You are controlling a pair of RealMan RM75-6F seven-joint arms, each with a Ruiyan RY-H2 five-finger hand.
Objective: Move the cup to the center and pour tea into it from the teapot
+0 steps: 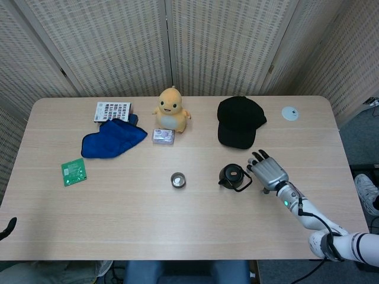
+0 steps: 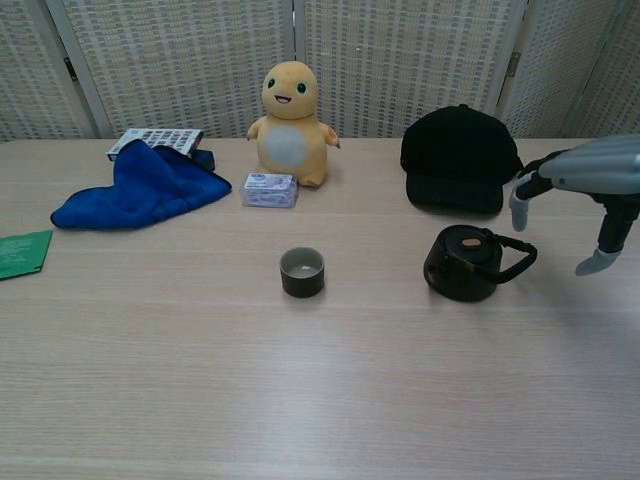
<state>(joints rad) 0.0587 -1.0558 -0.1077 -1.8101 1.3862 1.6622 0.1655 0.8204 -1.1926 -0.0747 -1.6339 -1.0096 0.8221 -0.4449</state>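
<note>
cup (image 1: 177, 180): small, dark, upright near table centre; nothing touching it; well apart from the teapot, which is at its 3 o'clock
teapot (image 1: 233, 176): black, upright on table, lid on, loop handle pointing to 3 o'clock toward the right hand
right hand (image 1: 268, 170): just beside teapot handle at 3 o'clock, fingers spread apart and holding nothing; chest view shows fingers (image 2: 519, 204) curved down above the handle end, contact with handle unclear
left hand: only a dark tip at the head view's 8 o'clock edge, state cannot be told
cap (image 1: 238, 121): black, at 12 o'clock of teapot, near it, not touching
plush toy (image 1: 170, 110): yellow, upright, at 12 o'clock of cup
packet (image 1: 163, 136): small clear wrapped pack, touching front of plush toy
blue cloth (image 1: 112, 138): crumpled, at 10 o'clock of cup, overlapping a printed card (image 1: 112, 110)
green packet (image 1: 74, 171): flat, at 9 o'clock of cup, well apart
white disc (image 1: 289, 113): at 3 o'clock of cap
table (image 1: 118, 225): light wood
</note>
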